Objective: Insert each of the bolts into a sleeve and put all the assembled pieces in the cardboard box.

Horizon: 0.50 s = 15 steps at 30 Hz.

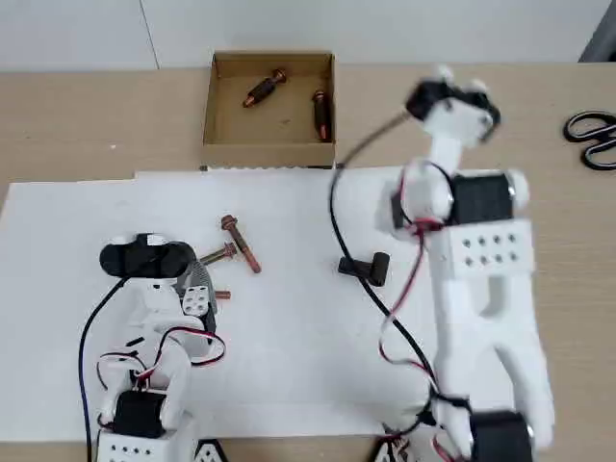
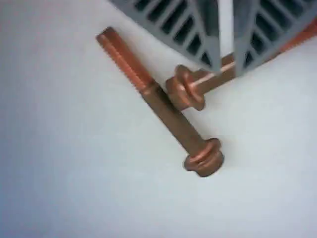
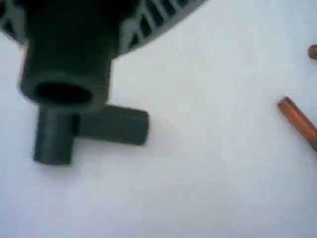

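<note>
Three copper bolts lie on the white sheet [image 1: 289, 337]. The loose bolt [image 2: 158, 106] [image 1: 243, 246] lies free. The second bolt [image 2: 185, 91] [image 1: 218, 255] rests its head against it, and its shank runs under my left gripper [image 2: 227, 64] [image 1: 200, 281], whose grey fingers [image 2: 198, 29] stand almost together across it. That bolt is not gripped. My right gripper [image 3: 69, 29] is shut on a black sleeve [image 3: 64, 69] held just above two more sleeves [image 3: 114, 124] [image 1: 366, 268] lying in a T. The cardboard box [image 1: 207, 120] holds two assembled pieces [image 1: 263, 89] [image 1: 321, 114].
A short copper tip [image 1: 221, 295] pokes out beside the left gripper. Black scissors [image 1: 592, 138] lie at the table's right edge. The right arm's black cable [image 1: 337, 207] loops over the sheet between the box and the sleeves.
</note>
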Tool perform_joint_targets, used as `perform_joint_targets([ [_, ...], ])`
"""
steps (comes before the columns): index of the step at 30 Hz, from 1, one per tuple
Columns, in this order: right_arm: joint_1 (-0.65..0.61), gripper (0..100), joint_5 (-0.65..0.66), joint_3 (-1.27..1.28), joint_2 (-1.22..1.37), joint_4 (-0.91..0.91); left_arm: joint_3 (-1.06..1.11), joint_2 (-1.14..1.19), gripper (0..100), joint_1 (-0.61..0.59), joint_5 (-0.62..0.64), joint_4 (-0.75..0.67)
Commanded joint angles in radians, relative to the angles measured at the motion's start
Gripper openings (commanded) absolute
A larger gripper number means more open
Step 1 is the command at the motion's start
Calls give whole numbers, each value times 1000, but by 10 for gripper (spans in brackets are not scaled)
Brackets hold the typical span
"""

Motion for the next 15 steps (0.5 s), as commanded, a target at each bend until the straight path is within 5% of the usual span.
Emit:
perform_joint_targets([
  [1,76,3,9,164,-191,-13,-117,5,7,60,2,92],
  [15,249,3,104,661,-699,-186,-495,149,6,80,-163,376],
])
